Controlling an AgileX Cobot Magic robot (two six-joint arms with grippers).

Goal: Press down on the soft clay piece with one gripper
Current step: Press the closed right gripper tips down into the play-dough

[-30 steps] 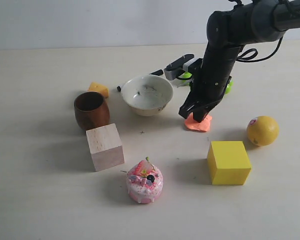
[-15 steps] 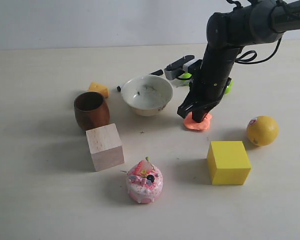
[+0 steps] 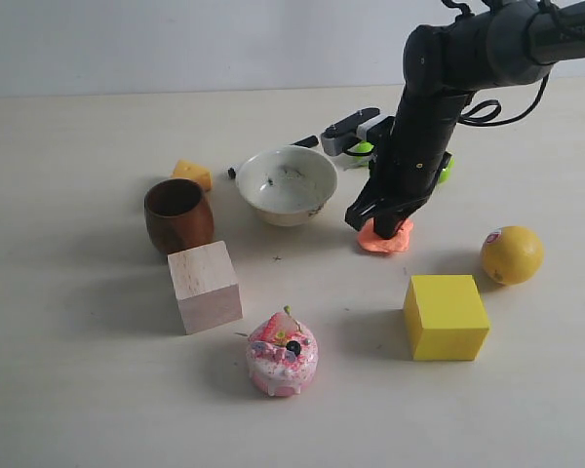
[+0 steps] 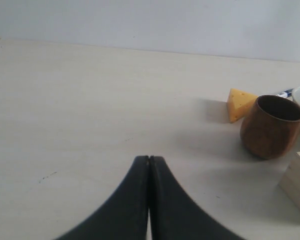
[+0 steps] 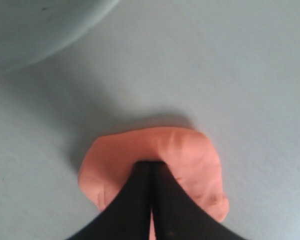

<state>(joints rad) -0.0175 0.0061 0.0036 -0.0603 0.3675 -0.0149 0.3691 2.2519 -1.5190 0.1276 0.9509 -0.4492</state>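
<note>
- Right gripper (image 3: 378,226) drops a little over the last second. In the last half second it barely moves, so I judge it has bottomed out.
- Fingers are pinched together with no gap and nothing held. In the right wrist view the closed tip (image 5: 151,165) is sunk into the soft clay piece (image 5: 190,150), and clay bulges around it.
- The clay (image 3: 390,241) sits on the table (image 3: 97,390), between the bowl and the yellow fruit (image 3: 512,253), up-table from the yellow cube (image 3: 446,316). Its outline looks rounder and more tucked in than a second ago.
- My read: the press is landed and the task is essentially at contact. What's left is to hold briefly, then lift straight up. The clay may stick to the tip and come up with it.
- Left gripper (image 4: 149,159) is also shut and empty, parked over bare table. The wooden cup (image 4: 270,127) and cheese wedge (image 4: 241,104) are well ahead of it.
- Room: the bowl rim is near on one side, and a green item sits just behind my arm. I can't tell what it is.
- The cube and fruit are apart from the clay, and straight up is clear.
- The wooden block (image 3: 205,286) and toy cake (image 3: 283,353) are well away, and no table edge is close.
</note>
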